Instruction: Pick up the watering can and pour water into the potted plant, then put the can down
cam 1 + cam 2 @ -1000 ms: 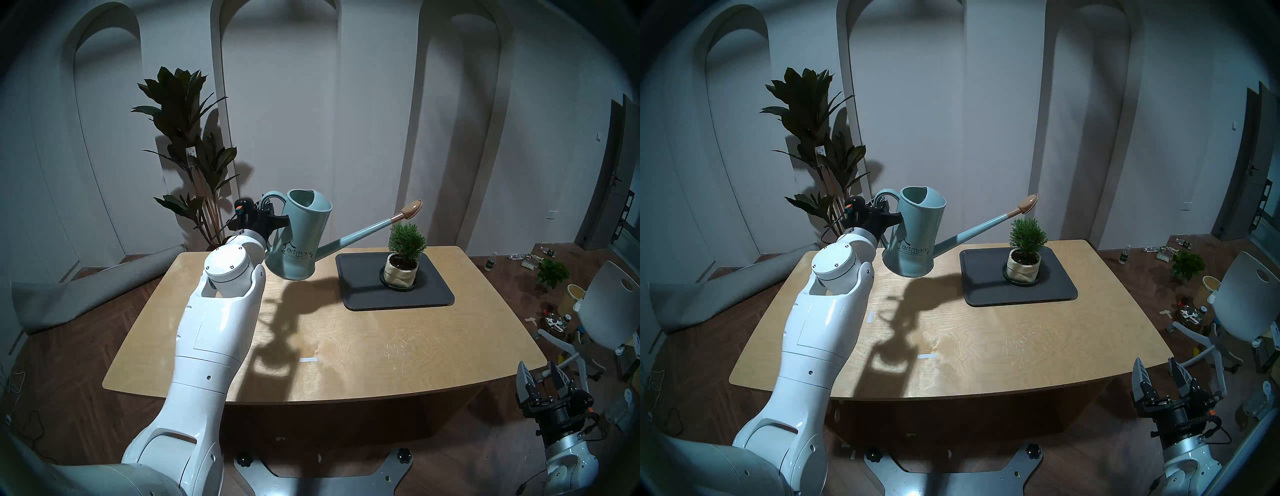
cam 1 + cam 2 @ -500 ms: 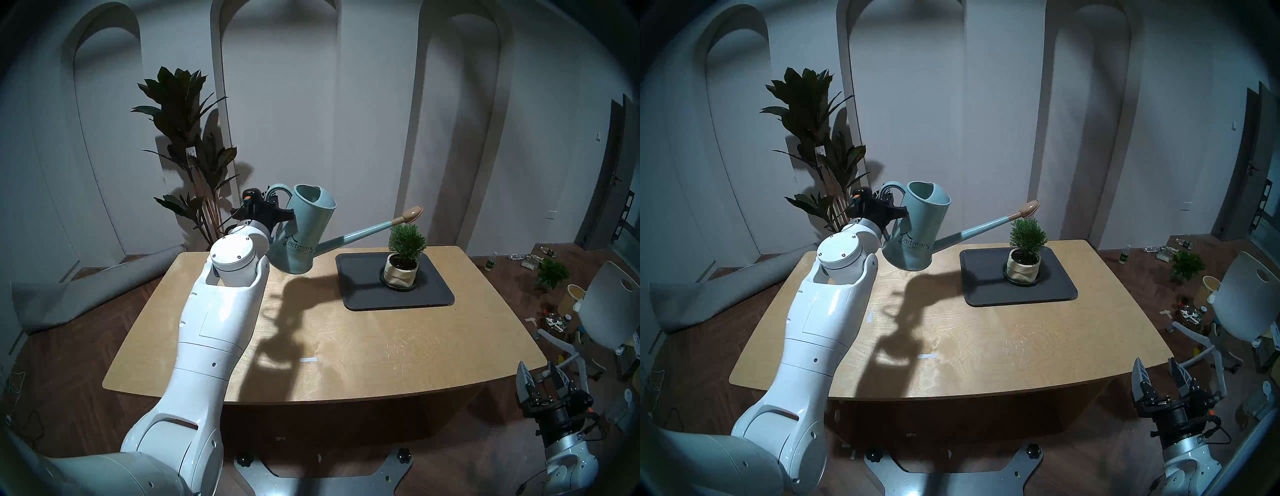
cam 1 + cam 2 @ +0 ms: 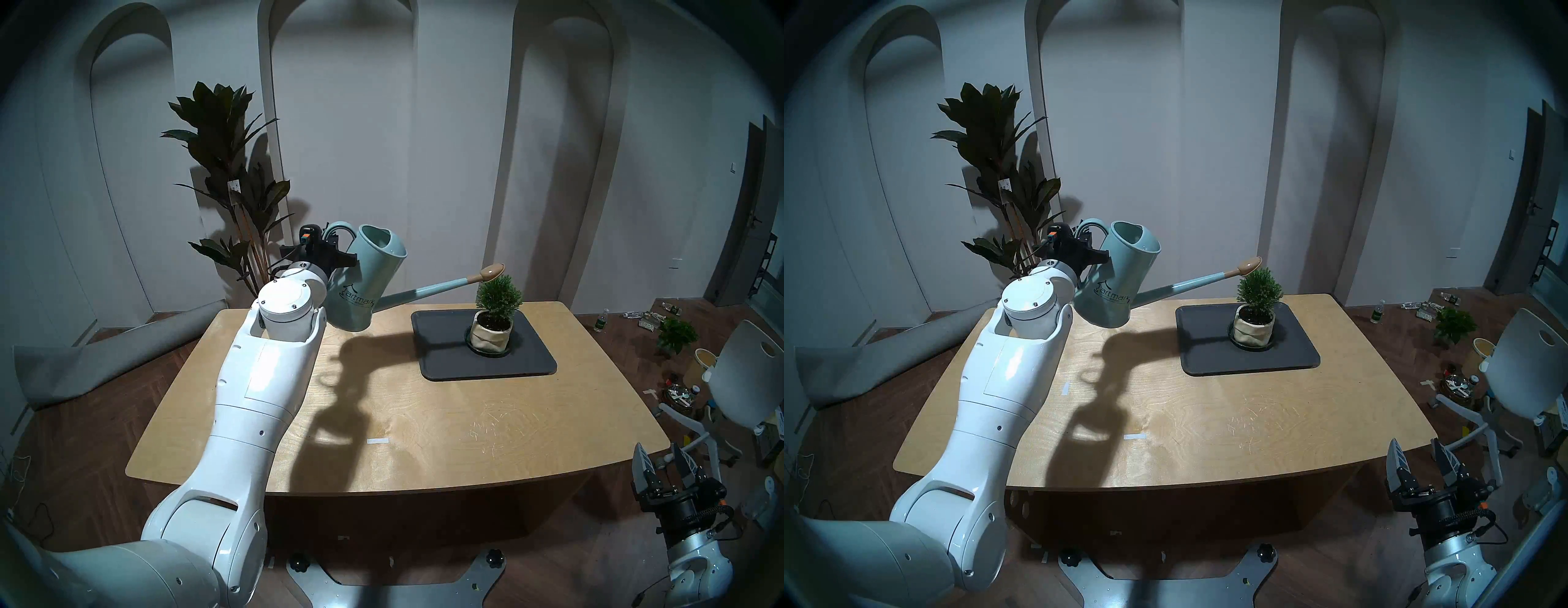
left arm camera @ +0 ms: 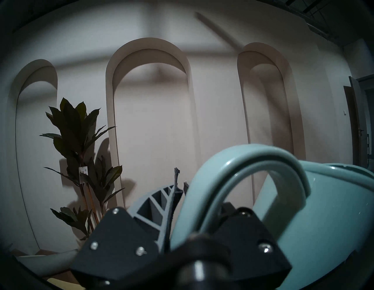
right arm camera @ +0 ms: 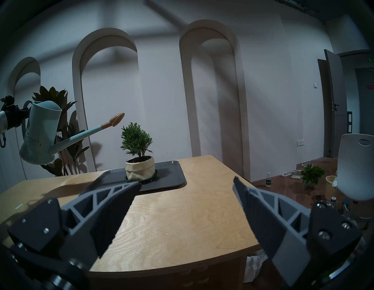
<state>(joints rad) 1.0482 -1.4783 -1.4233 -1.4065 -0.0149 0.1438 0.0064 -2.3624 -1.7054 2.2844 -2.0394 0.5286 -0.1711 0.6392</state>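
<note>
My left gripper (image 3: 339, 259) is shut on the loop handle of the pale teal watering can (image 3: 367, 280) and holds it in the air over the table's far left, tipped to the right. Its tan rose tip (image 3: 492, 271) hangs just above and left of the top of the potted plant (image 3: 497, 297), a small conifer in a cream pot (image 3: 490, 335) on a dark saucer. The handle fills the left wrist view (image 4: 242, 172). My right gripper (image 3: 664, 460) is open and empty off the table's near right corner. No water shows.
The pot stands on a dark grey tray (image 3: 449, 361) at the far right of the wooden table (image 3: 424, 424). A tall dark broad-leaved plant (image 3: 229, 170) stands behind the left arm. A white chair (image 3: 746, 373), a small leafy plant (image 3: 676, 335) and clutter lie on the floor right.
The left arm has tipped the can further to the right. The rose tip has dropped from well above the shrub to just over its top. The right arm has not moved.
</note>
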